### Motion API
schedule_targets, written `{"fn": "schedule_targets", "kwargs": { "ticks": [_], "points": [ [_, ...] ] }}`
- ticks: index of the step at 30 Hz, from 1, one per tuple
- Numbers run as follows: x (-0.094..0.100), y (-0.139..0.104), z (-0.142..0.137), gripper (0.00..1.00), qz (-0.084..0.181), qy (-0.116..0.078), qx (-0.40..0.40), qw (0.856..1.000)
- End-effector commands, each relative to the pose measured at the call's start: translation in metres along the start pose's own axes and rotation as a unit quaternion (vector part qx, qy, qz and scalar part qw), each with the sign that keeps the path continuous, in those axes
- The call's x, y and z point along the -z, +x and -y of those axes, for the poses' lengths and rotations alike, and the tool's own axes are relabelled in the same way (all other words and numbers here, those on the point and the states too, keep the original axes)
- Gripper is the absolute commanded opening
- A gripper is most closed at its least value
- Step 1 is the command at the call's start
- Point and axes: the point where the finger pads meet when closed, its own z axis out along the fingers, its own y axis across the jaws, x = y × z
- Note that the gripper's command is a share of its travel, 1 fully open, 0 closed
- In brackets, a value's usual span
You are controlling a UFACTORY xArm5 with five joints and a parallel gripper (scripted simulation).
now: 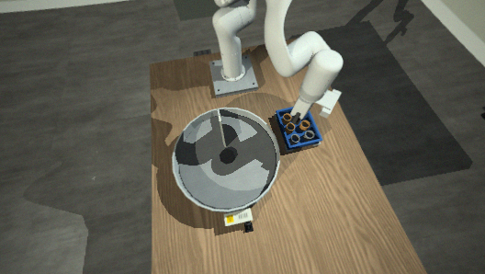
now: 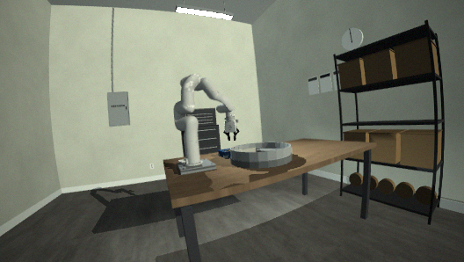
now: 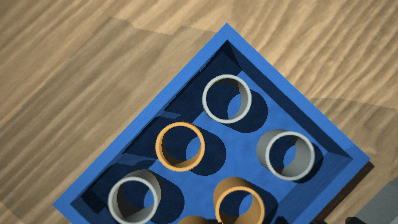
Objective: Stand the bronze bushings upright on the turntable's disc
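Observation:
The blue crate (image 1: 318, 131) (image 2: 224, 153) (image 3: 145, 120) holds upright bushings. Three are bronze: one bronze bushing (image 3: 181, 169) near the middle, another bronze bushing (image 3: 225, 187) near the lower edge, and a third bronze bushing (image 3: 196, 220) cut off by the wrist view's bottom edge. Three are steel: a steel bushing (image 3: 204, 100) at the top corner, a steel bushing (image 3: 264, 145) at the right, and a steel bushing (image 3: 151, 181) at the lower left. My gripper (image 1: 297, 119) (image 2: 232, 137) is open and empty, above the crate. The turntable's disc (image 1: 207, 188) bears no bushing; its dark hub (image 1: 228, 155) is central.
The turntable's raised rim wall (image 2: 261, 159) surrounds the disc, beside the crate. A thin pale bar (image 1: 223, 131) runs from the rim to the hub. A white label plate (image 1: 239, 217) and a small black part (image 1: 248, 227) are at the turntable's front.

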Motion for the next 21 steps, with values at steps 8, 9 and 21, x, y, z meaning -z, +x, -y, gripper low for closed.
{"fn": "schedule_targets", "kwargs": {
  "ticks": [8, 9, 21],
  "points": [
    [0.001, 0.022, 0.003, 0.48, -0.001, 0.0, 0.0, 1.0],
    [0.001, 0.022, 0.003, 0.48, -0.001, 0.0, 0.0, 1.0],
    [0.001, 0.022, 0.003, 0.48, -0.001, 0.0, 0.0, 1.0]
  ]
}}
